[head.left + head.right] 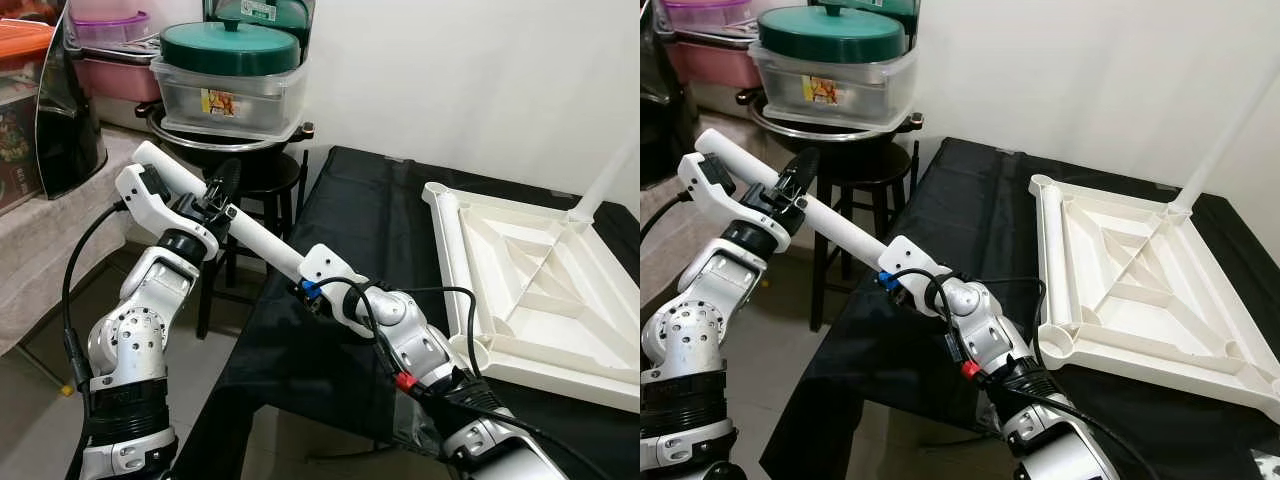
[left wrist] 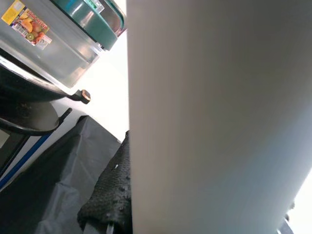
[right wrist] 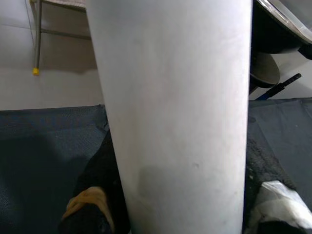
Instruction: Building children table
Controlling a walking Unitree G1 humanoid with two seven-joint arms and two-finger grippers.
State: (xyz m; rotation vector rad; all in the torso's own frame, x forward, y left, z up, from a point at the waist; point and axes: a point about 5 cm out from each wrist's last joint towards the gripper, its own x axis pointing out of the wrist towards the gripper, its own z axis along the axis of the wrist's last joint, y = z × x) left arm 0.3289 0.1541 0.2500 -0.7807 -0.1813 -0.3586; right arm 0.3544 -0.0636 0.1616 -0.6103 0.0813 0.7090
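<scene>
Fruit-pictured label (image 1: 221,102), text unreadable

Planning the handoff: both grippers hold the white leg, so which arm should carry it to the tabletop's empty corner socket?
Right, probably. The right gripper grips the white leg at the end nearest the upturned tabletop; the left gripper holds it farther away, near the stool.

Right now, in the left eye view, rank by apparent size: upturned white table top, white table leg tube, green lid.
1. Upturned white plastic table top, largest.
2. Long white table leg tube, held by both grippers; nearer the camera, so unsure.
3. Round green lid, smallest.
</scene>
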